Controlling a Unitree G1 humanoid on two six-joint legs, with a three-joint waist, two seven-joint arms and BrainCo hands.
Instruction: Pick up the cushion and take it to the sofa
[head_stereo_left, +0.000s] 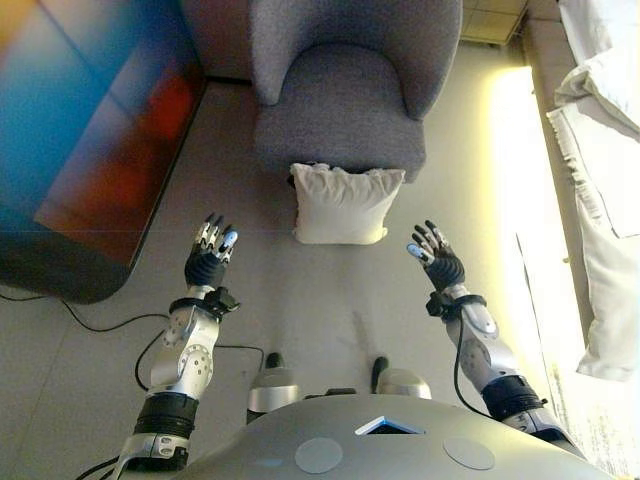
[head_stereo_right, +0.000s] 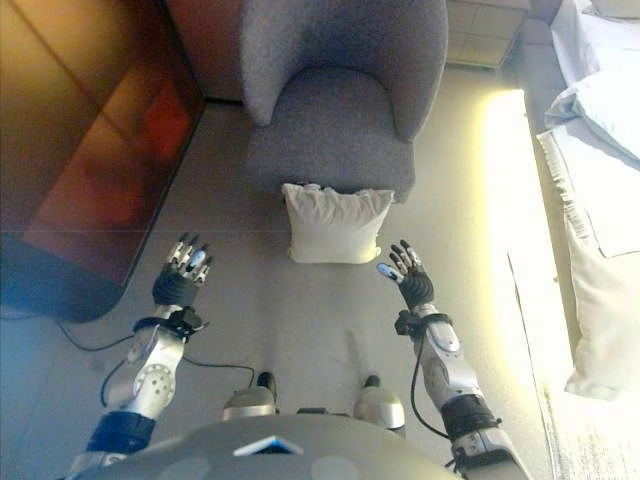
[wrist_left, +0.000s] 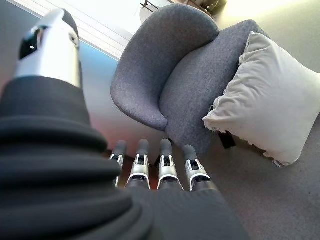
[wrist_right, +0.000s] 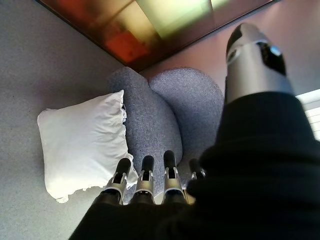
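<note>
A white cushion (head_stereo_left: 342, 204) stands on the floor, leaning against the front of a grey armchair (head_stereo_left: 340, 105). My left hand (head_stereo_left: 207, 262) is raised to the cushion's left, fingers straight and holding nothing. Level with it on the cushion's right is my right hand (head_stereo_left: 438, 261), also open and empty. Both hands are apart from the cushion, a little nearer to me than it. The left wrist view shows the cushion (wrist_left: 267, 102) past straight fingers (wrist_left: 167, 167); the right wrist view shows the cushion (wrist_right: 85, 142) likewise.
A large dark glossy panel (head_stereo_left: 80, 140) lies on the left. A bed with white bedding (head_stereo_left: 605, 150) runs along the right side. Grey carpet floor (head_stereo_left: 330, 300) stretches between me and the armchair.
</note>
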